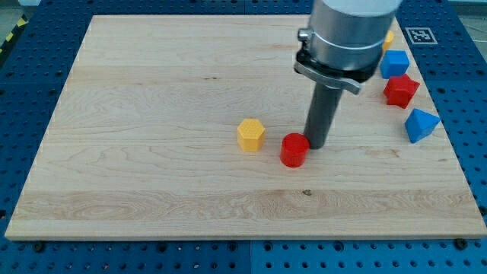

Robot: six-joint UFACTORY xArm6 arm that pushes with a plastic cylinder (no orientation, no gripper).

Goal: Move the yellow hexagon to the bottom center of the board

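Note:
The yellow hexagon (250,135) stands on the wooden board (152,114), a little right of the middle. A red cylinder (294,150) stands just to its right and slightly lower. My tip (316,144) is down on the board, touching or almost touching the red cylinder's upper right side. The tip is about one block's width to the right of the yellow hexagon, with the red cylinder between them.
Near the board's right edge are a blue block (394,64), a red block (400,90) and a blue wedge-like block (420,125). A yellow block (389,37) shows partly behind the arm's grey body (346,34). A dark knot (307,192) marks the wood.

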